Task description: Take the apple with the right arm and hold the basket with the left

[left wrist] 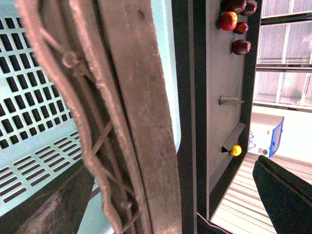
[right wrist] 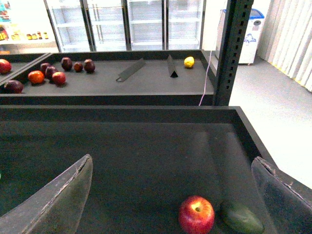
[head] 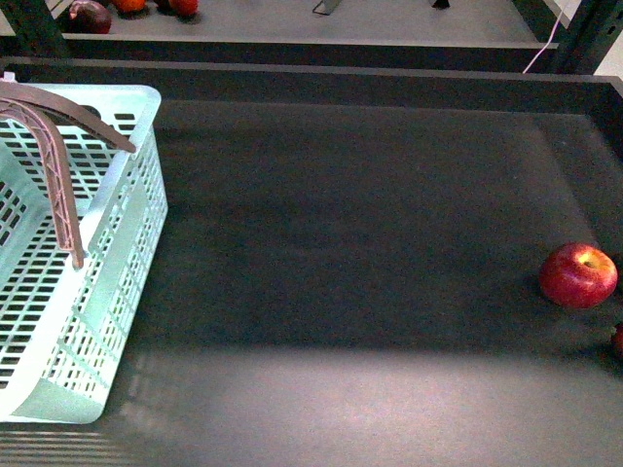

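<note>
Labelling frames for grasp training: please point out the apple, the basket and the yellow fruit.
apple [head: 578, 275], front view, its red side.
basket [head: 131, 243], front view, its slotted wall.
yellow fruit [right wrist: 188, 62], right wrist view, its middle.

Apple [head: 578, 275]: glossy red, yellowish patch at stem dimple. Basket [head: 136, 224]: pale mint green, slotted grid on walls and floor. Handles [head: 61, 195]: brown, ribbed. Table [head: 341, 243]: matte black. Small fruits [right wrist: 48, 74]: dark red, orange. Far fruit [right wrist: 189, 62]: yellow.
</note>
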